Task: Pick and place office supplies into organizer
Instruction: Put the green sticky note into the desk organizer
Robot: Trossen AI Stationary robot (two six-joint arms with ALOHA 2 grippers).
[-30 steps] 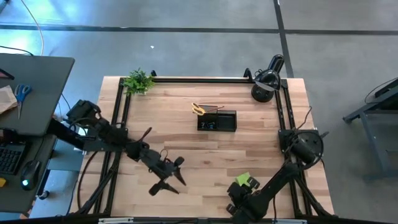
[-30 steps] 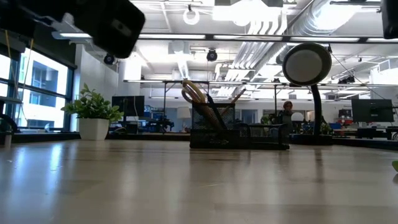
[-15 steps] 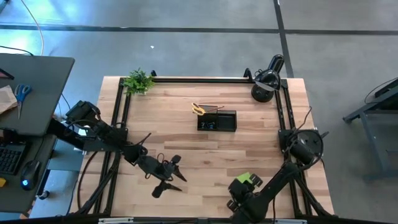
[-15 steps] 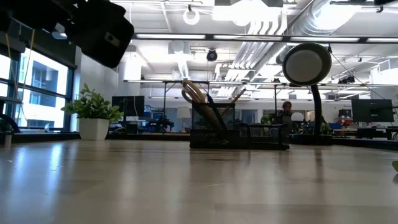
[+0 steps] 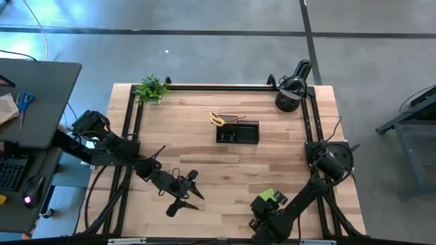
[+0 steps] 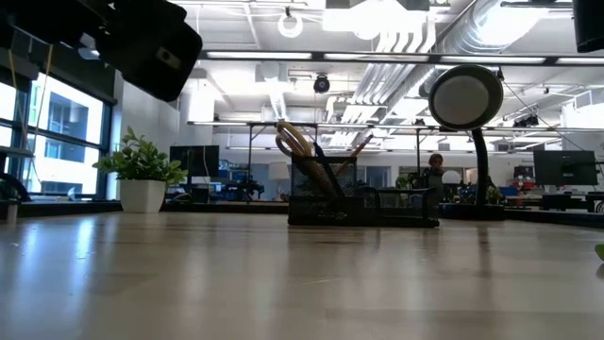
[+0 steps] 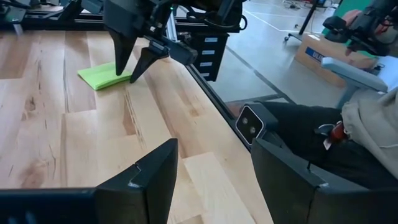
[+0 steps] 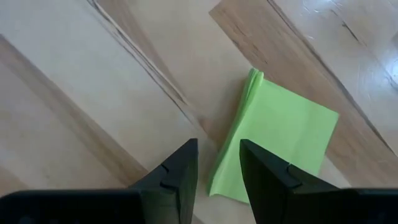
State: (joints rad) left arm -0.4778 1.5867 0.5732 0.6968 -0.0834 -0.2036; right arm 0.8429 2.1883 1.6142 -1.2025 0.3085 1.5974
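Flat lime-green sticky-note pad (image 8: 277,140) on grained wood table (image 8: 93,81) — black mesh organizer (image 5: 238,132)

A light wooden table (image 5: 225,160) carries everything. Far on it stand the black organizer (image 5: 238,132), a small green plant (image 5: 152,88) and a black desk lamp (image 5: 292,87). A lime-green sticky-note pad (image 5: 266,196) lies near right.

On the tabletop (image 5: 225,163), the organizer (image 5: 238,132) sits mid-rear, plant (image 5: 152,88) rear-left, lamp (image 5: 291,87) rear-right, sticky-note pad (image 5: 266,196) front-right beneath the right pincer (image 7: 132,67).
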